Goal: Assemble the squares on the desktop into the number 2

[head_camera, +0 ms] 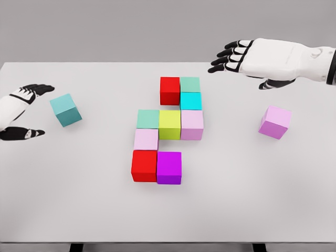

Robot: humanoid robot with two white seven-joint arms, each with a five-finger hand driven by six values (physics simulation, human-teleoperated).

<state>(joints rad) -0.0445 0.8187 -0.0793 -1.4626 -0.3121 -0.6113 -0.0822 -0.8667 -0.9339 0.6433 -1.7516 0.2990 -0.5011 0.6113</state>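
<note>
White table (63, 199), grey wall (105, 26); L hand (21, 113), R hand (247, 60) both relaxed, empty.

A wide white table (79, 210) filled most of the view, its flat top evenly lit with only soft, faint shadows on it. Behind its far edge stood a plain grey wall (131, 29) with no windows or markings, slightly darker toward the top. Along the near edge at the bottom, a thin dark strip showed beneath the tabletop, with two short black supports (76, 247) visible, one toward the left and one toward the right.
</note>
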